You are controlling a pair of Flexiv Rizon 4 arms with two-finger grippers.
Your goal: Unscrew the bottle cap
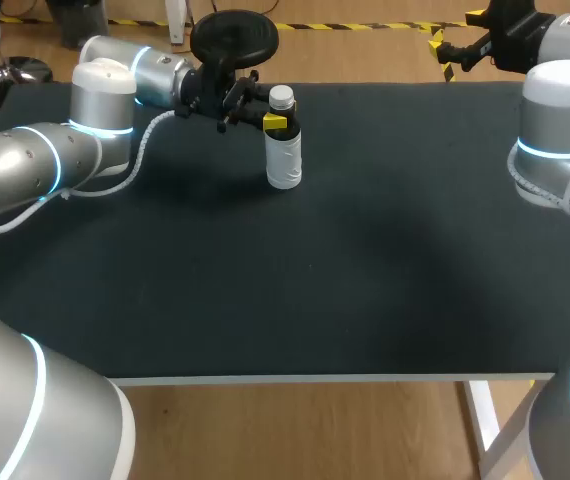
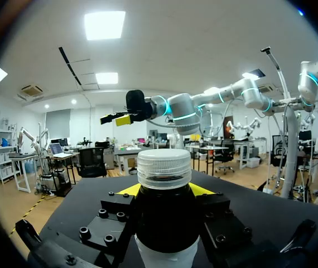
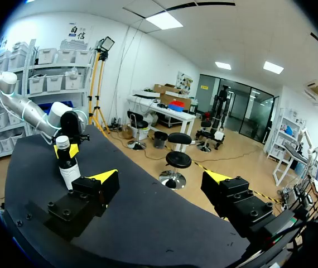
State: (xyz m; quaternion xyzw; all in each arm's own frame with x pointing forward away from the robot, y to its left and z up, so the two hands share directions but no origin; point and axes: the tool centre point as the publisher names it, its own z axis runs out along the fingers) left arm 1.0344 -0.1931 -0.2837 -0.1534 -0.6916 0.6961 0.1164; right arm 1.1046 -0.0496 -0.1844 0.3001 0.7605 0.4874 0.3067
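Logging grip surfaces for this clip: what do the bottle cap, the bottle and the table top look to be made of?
Cap: likely plastic, translucent whitish, glossy, with fine vertical ribs.
Bottle: probably plastic, dark glossy shoulder, white lower body.
Table top: matte black, perhaps fabric or mat; no reflections.

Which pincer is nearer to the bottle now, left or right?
Left. The left pincer grips the bottle at its neck, below the cap; the right pincer stands open far away, near the table's far edge.
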